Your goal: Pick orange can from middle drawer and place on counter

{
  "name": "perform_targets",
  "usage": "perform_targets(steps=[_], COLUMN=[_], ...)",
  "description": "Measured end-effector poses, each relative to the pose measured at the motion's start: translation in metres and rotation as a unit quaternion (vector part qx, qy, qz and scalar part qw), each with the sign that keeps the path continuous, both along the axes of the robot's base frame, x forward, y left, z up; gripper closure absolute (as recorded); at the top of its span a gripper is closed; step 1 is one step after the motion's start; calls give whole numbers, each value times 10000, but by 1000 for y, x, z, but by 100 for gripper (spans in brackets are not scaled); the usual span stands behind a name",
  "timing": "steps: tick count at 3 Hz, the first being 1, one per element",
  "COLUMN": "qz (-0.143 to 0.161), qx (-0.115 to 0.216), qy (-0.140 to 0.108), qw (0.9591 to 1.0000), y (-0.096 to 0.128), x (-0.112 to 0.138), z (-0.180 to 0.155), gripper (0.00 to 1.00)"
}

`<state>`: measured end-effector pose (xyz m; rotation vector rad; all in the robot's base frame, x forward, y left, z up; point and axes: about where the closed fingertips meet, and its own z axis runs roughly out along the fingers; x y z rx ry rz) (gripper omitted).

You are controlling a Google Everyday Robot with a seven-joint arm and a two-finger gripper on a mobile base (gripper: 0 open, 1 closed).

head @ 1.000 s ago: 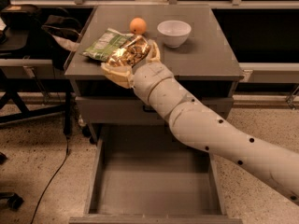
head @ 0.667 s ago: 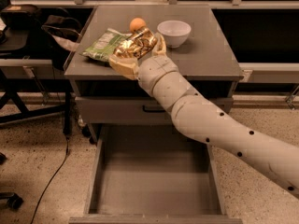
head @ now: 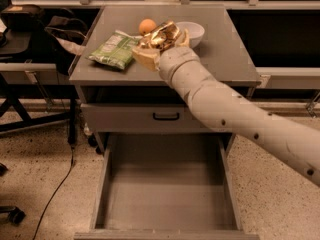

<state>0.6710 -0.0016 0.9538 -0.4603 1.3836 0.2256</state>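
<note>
My gripper (head: pixel 159 43) is over the middle of the counter (head: pixel 225 59), shut on the orange can (head: pixel 162 35), a shiny golden, dented can held between the tan fingers (head: pixel 144 58). The can is just above the counter, between the green bag and the white bowl. My beige arm (head: pixel 235 114) reaches in from the lower right across the cabinet front. The middle drawer (head: pixel 170 204) stands pulled open below, with a bare grey floor.
A green snack bag (head: pixel 114 50) lies on the counter's left. A round orange fruit (head: pixel 146 26) and a white bowl (head: pixel 192 32) sit at the back. The upper drawer front with a black handle (head: pixel 166 116) is closed. Chairs and a cable stand at the left.
My gripper has carried the orange can farther back and to the right over the counter, off the green bag and toward the bowl.
</note>
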Motion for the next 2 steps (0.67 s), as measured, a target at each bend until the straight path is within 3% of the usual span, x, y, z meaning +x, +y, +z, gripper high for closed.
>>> perform_targets(steps=[2], qz=[-448], qx=[-222], qy=[543], qw=[9973], y=[-22], x=[44], z=[-19], gripper=[100])
